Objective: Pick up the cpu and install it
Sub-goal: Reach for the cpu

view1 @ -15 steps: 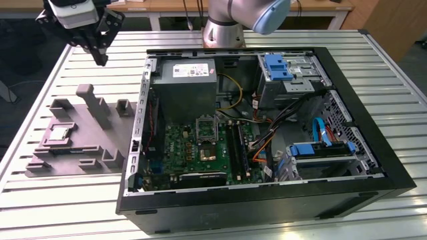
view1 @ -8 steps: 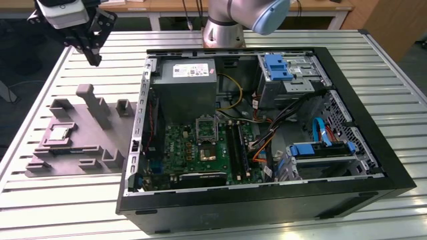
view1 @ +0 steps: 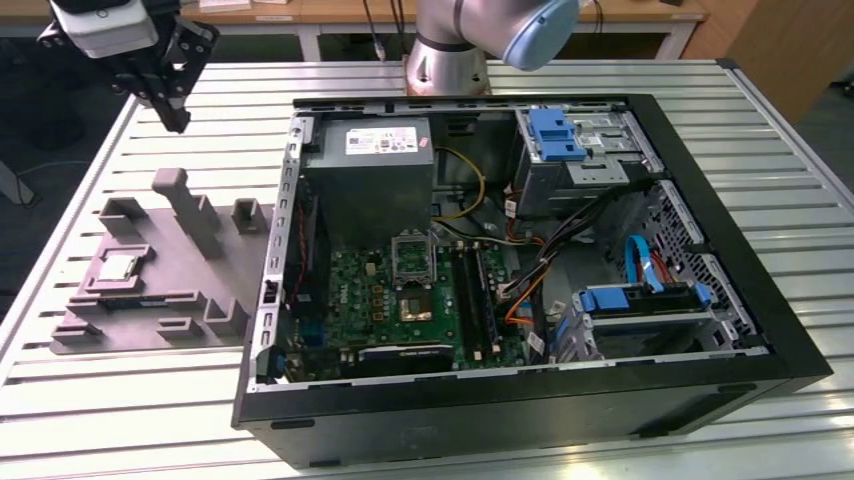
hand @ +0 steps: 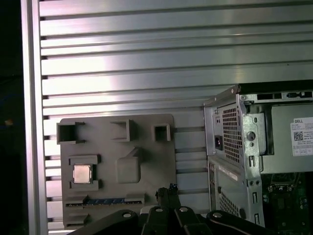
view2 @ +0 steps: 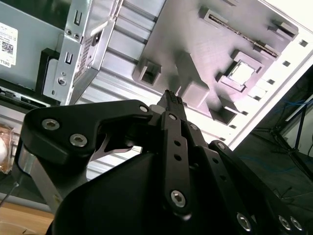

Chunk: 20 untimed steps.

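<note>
We're hovering the gripper [view1: 171, 110], jaws together and empty, over the slatted table [view1: 134, 400]; the cpu [view1: 120, 266] is sitting in the grey fixture [view1: 167, 250], well apart.

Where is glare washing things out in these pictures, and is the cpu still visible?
In the first wrist view, bright bands glare off the table slats, yet the cpu reads clearly; in the second wrist view, the table edge beside the grey holder blows out to white near the cpu; in the exterior view, the table slats at the left glare white.

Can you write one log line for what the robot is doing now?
step: cpu not picked up yet | gripper: in the air, away from cpu, carrying nothing | cpu: lying in grey holder
</note>
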Each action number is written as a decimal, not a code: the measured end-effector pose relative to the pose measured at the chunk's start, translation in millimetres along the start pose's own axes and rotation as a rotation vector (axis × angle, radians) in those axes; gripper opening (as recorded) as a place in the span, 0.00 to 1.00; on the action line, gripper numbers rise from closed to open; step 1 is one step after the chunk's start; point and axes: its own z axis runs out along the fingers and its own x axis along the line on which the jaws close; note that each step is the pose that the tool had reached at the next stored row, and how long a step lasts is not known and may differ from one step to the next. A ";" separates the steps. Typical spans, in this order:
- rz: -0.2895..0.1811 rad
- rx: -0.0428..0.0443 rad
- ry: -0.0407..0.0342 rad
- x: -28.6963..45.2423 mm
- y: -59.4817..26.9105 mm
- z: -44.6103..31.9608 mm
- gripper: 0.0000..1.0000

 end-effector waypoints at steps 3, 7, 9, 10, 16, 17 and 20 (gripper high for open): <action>0.000 0.0000 -0.0001 4.6 -0.4 0.1 0.11; 0.000 0.0000 -0.0001 14.8 -1.1 0.1 0.11; 0.000 0.0000 0.0000 22.6 -1.7 0.2 0.11; 0.000 -0.0001 -0.0001 27.1 -2.1 0.3 0.11; 0.000 0.0000 0.0000 54.2 -4.2 0.6 0.11; 0.000 0.0000 0.0000 58.5 -4.5 0.6 0.11; 0.000 -0.0001 -0.0001 68.8 -5.3 0.8 0.11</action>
